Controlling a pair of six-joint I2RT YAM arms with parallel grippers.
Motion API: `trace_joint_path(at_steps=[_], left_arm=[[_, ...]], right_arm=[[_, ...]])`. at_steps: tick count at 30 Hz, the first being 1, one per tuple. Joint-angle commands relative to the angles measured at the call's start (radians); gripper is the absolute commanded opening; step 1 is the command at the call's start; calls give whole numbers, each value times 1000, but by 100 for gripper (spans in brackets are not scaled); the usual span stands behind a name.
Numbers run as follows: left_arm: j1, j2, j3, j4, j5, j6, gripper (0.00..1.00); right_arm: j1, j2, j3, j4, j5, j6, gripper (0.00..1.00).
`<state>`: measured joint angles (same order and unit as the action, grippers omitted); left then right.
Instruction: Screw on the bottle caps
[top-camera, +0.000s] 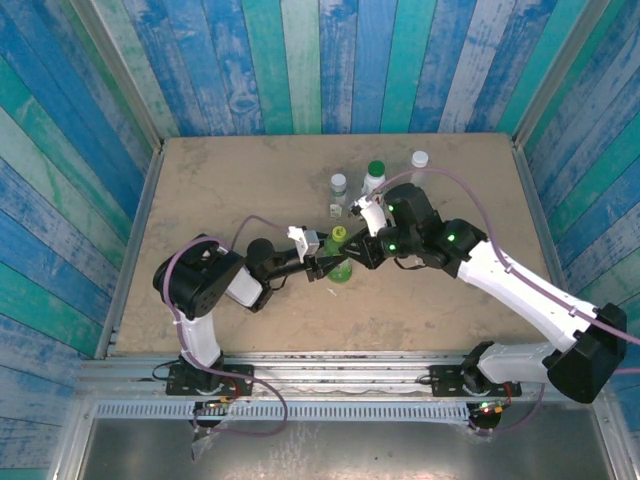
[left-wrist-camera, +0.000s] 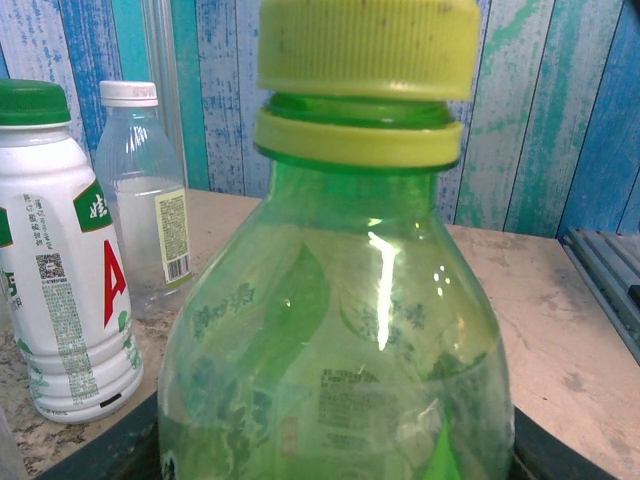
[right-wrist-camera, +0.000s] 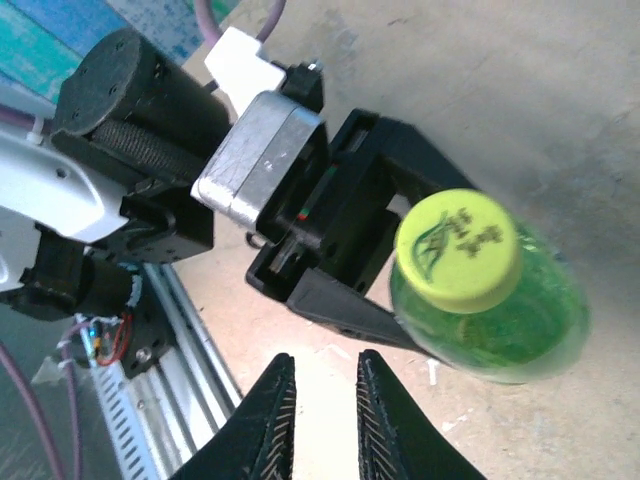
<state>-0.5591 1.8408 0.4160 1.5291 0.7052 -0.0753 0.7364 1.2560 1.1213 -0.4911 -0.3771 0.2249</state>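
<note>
A: Top view. The green bottle (top-camera: 343, 271) stands upright in the middle of the table (top-camera: 220, 200), long axis vertical, yellow-green cap (top-camera: 339, 236) uppermost. The left gripper (top-camera: 335, 263) clamps its body from the left.
B: Other 3 bottles?
A: Upright behind it, capped: white bottle (top-camera: 374, 182), tall clear bottle (top-camera: 419, 162), short clear bottle (top-camera: 339, 186).
B: Left wrist view?
A: Bottle close, neck up, cap sitting on the neck above the collar ring; tight or loose, cannot tell. Dark fingers (left-wrist-camera: 110, 455) at the lower corners.
B: Right wrist view?
A: Looking down the axis; cap top faces the camera. The right gripper (right-wrist-camera: 325, 425) is near the bottle, not touching, jaws parted by a narrow gap, nothing between them.
</note>
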Motion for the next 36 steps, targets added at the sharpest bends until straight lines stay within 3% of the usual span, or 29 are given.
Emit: trace_joint_path(at_steps=[1, 5, 8, 11, 15, 20, 24, 28, 32, 36], left_arm=[[1, -2, 2, 2, -10, 13, 57], [1, -10, -2, -5, -6, 25, 57], [0, -8, -3, -6, -14, 27, 57], [1, -5, -6, 4, -22, 22, 57], [1, -8, -3, -4, -26, 19, 57], [0, 4, -3, 21, -25, 12, 56], [1, -11, -16, 26, -22, 24, 55], [-1, -99, -38, -58, -14, 73, 55], [-46, -279, -39, -406, -74, 289, 57], [-73, -441, -24, -731, -121, 469, 60]], right_arm=[[-18, -19, 10, 17, 87, 9, 27], [-43, 29, 45, 42, 106, -1, 33], [-48, 102, 93, 19, 102, -7, 29], [-45, 143, 112, -35, 22, -24, 27], [-33, 84, 25, -23, -5, 5, 17], [-3, -1, -33, -18, -38, 40, 16], [8, -41, -32, -37, -14, 1, 28], [10, -90, -12, -85, 40, -163, 55], [19, -149, 36, -214, 61, -477, 69], [38, -203, 76, -316, 77, -821, 72]])
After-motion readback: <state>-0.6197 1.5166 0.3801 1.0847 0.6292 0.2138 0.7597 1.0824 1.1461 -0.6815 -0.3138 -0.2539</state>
